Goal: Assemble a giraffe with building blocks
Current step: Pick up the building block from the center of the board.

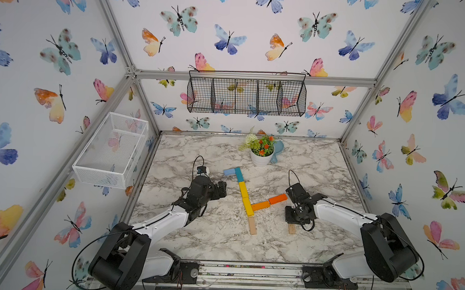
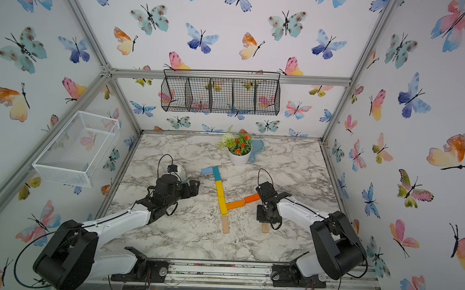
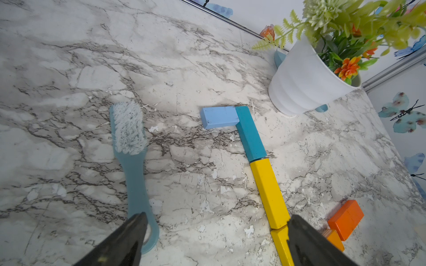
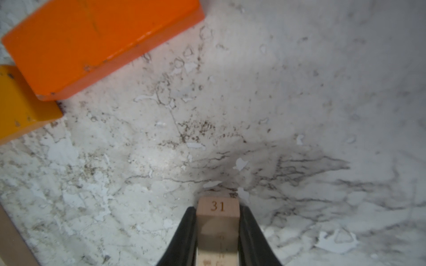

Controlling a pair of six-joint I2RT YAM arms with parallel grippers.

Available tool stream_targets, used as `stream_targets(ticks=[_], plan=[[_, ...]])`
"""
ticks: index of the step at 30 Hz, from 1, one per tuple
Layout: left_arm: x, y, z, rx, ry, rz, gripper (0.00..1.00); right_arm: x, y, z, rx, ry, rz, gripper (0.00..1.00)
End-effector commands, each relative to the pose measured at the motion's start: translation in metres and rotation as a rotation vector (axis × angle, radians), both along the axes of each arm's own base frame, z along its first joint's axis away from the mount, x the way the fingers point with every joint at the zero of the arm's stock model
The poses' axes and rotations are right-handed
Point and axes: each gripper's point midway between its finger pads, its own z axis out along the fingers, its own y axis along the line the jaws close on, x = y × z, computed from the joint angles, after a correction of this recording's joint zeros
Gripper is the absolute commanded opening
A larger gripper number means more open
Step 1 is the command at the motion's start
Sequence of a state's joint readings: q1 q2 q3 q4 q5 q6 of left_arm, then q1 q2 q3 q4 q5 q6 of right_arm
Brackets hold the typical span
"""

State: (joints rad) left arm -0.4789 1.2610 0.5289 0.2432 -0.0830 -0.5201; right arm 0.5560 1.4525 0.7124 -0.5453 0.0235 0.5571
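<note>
In both top views the right gripper covers all but the near end of the plain-wood block. In the right wrist view that block runs off the picture's edge, and its print below the 31 is blurred. By the bench's far edge a plant pot hides most of a pale-blue object. The left gripper hides nearly all the brush in the top views.

Butterfly wallpaper surrounds a marble tabletop; a black wire basket hangs behind
</note>
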Motion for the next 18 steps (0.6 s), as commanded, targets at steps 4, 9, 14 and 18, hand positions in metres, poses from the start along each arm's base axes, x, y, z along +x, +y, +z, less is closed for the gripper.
stream_targets(ticks=[4, 9, 14, 18], plan=[[0.001, -0.001, 0.007, -0.005, -0.027, -0.005, 0.98, 0.008, 0.009, -0.001, -0.012, 0.01, 0.065, 0.19], [0.001, 0.0, 0.007, 0.002, -0.028, -0.002, 0.98, 0.038, 0.031, 0.009, 0.0, -0.05, 0.215, 0.17], [0.002, 0.003, 0.008, 0.008, -0.036, 0.007, 0.98, 0.049, 0.042, 0.023, 0.023, -0.114, 0.313, 0.15], [0.002, 0.001, 0.007, 0.003, -0.032, -0.001, 0.98, 0.057, 0.05, 0.028, 0.027, -0.139, 0.373, 0.15]])
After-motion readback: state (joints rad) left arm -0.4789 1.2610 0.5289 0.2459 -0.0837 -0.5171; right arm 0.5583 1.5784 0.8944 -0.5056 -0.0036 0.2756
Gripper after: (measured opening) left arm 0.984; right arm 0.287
